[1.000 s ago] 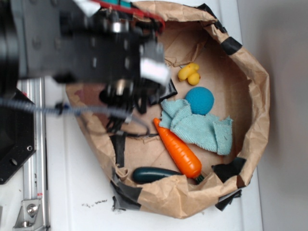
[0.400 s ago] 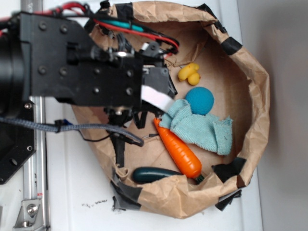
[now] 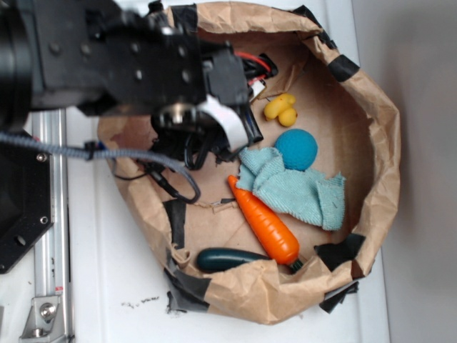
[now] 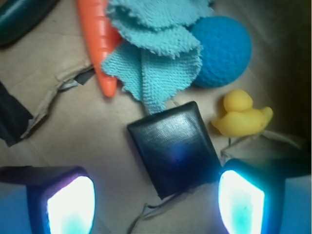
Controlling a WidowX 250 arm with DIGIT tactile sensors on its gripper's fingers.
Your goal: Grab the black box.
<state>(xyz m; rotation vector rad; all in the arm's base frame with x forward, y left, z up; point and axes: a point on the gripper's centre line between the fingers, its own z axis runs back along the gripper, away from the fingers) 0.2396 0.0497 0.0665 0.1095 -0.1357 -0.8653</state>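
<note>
The table is white, with a metal rail along its left edge. On it sits a brown paper bag, rolled down into a shallow tub and patched with strips of black tape around the rim. The black arm reaches in over the tub's upper left part and hides much of the floor there; a grey cable loops beneath it.

A teal cloth lies crumpled near the middle of the tub floor. An orange carrot lies slantwise just below it, its tip touching the cloth's left end. A dark green cucumber rests against the lower wall, near the carrot's thick end. A blue ball touches the cloth's upper edge, and a yellow duck sits just above the ball, apart from it.

In the wrist view the black box lies flat on the paper floor, turned slightly, one corner just beside the cloth and another near the duck. The ball is beyond it. The gripper is spread wide: its two fingers stand at either side of the box's near end, neither touching it, and nothing is held. In the exterior view the box is hidden under the arm.
</note>
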